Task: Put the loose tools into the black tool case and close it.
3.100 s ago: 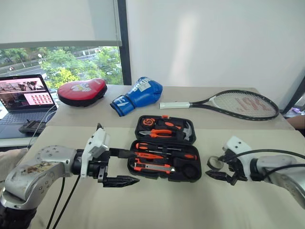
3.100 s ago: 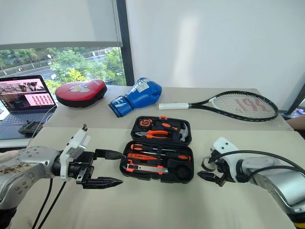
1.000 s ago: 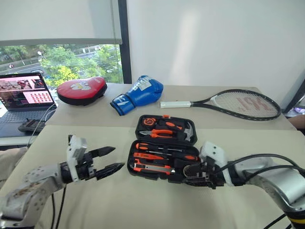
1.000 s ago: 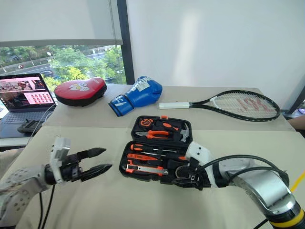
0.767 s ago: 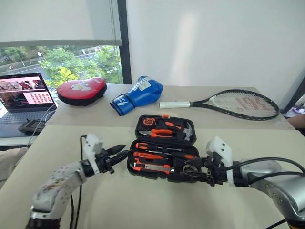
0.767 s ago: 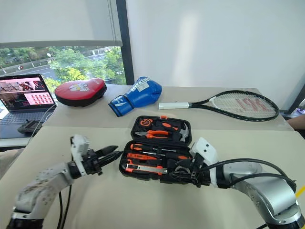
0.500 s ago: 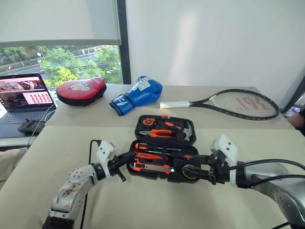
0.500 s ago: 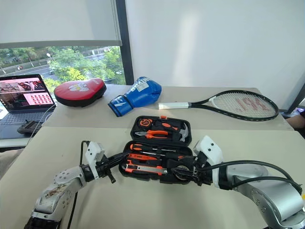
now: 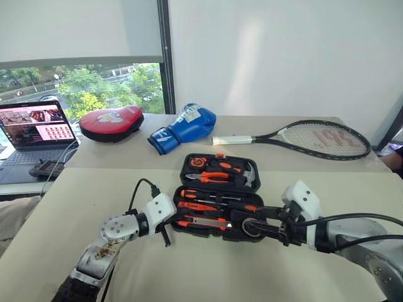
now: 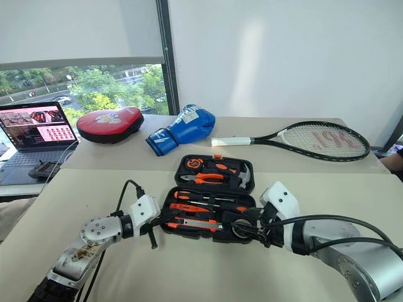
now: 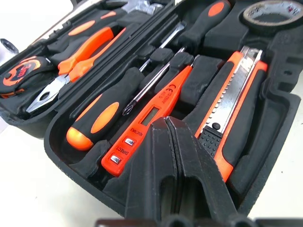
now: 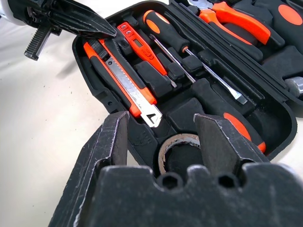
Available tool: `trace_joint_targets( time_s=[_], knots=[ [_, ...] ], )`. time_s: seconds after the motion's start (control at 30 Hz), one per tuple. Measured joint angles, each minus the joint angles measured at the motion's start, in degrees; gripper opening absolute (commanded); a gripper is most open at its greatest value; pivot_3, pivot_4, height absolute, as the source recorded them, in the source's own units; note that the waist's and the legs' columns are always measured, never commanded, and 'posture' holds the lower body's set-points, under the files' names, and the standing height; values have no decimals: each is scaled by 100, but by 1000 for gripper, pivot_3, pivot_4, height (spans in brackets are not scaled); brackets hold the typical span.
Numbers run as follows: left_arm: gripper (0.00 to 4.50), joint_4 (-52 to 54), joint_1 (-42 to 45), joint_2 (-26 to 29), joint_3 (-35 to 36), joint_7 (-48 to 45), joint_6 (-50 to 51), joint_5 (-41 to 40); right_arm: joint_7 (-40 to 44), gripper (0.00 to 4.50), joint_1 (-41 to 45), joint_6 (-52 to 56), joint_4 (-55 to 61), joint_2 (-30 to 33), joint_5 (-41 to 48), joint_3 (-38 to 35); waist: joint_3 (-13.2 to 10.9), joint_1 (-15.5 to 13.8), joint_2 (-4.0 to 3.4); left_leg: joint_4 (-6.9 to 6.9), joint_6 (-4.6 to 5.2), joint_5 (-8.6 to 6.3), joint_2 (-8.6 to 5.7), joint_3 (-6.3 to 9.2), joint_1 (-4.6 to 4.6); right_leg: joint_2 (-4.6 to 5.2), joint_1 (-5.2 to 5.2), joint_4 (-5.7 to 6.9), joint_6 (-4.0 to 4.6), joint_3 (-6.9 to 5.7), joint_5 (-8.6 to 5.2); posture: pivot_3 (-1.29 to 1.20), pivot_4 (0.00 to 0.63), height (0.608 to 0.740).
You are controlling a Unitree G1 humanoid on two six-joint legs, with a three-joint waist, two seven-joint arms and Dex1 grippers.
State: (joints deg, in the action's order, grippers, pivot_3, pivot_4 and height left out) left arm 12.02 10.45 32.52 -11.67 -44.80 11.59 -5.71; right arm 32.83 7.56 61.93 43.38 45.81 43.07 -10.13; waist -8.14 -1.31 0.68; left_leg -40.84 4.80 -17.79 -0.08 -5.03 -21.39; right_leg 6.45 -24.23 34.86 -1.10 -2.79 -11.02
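Observation:
The black tool case (image 9: pixel 189 225) lies open on the beige table. Its near half holds two screwdrivers (image 11: pixel 94 120) (image 11: pixel 208 16), the orange tester (image 11: pixel 142 127) and the utility knife (image 11: pixel 232 109). The grey tape roll (image 12: pixel 177 149) lies in the round recess at the front right. My right gripper (image 9: pixel 252 225) is open and straddles the roll, with a gap showing beside it. My left gripper (image 11: pixel 165 124) is shut and empty, its tip over the case's front left corner by the knife's handle.
The raised lid (image 9: pixel 217 170) carries pliers, a hammer and a tape measure. Behind the case lie a blue boxing glove (image 9: pixel 186 126), a red punch pad (image 9: pixel 112 123) and a tennis racket (image 9: pixel 315 137). A laptop (image 9: pixel 34 129) stands at far left.
My left gripper has shut and moved right and down to the case's front left corner. The right gripper has stayed over the tape recess.

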Motion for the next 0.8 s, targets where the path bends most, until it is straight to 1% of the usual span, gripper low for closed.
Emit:
trace_joint_targets(
  time_s=[0.3, 0.37, 0.57, 0.67, 0.73, 0.8],
  knots=[
    [44, -56, 143, -171, -209, 28, -1, 230, -146, 2604, 15, -2, 1, -65, 50, 124, 11, -108, -8, -2, 6, -3, -3, 0, 1, 8, 5, -7, 0, -1, -2, 0, 150, 740],
    [44, -131, 153, -156, -325, -26, 42, 297, -162, 2604, 35, -3, 1, -87, 59, 156, 11, -90, -7, -1, 9, -6, -2, -4, -1, 8, 2, -9, 0, 3, -2, 0, 150, 740],
    [44, 122, 153, 64, -307, -207, 432, 217, -171, 2604, 85, -29, -7, -108, 68, 286, 20, -55, -11, 8, -2, -19, 3, -2, 0, 7, -1, -10, -16, 2, -16, 0, 150, 740],
    [44, 193, 71, -155, 69, -242, 854, -352, -185, 2604, 130, -32, -12, -108, 70, 289, 18, -9, -9, 8, -6, -21, 4, -1, -7, 11, -8, -10, -25, 2, -24, 0, 150, 740],
    [44, -101, 187, -479, 709, -421, 1418, -1442, -221, 2604, 151, -32, -21, -126, 83, 265, 2, 4, 11, 1, -27, -8, 3, 7, -41, 10, -36, 1, -26, -6, -24, 0, 150, 740],
    [44, -339, 605, -580, 1411, -397, 1952, -2272, -266, 2604, 211, -32, -29, -165, 105, 241, -16, 0, 41, -26, -58, 12, 3, 23, -95, -2, -79, 19, -28, -23, -17, 0, 150, 740]
  ],
)
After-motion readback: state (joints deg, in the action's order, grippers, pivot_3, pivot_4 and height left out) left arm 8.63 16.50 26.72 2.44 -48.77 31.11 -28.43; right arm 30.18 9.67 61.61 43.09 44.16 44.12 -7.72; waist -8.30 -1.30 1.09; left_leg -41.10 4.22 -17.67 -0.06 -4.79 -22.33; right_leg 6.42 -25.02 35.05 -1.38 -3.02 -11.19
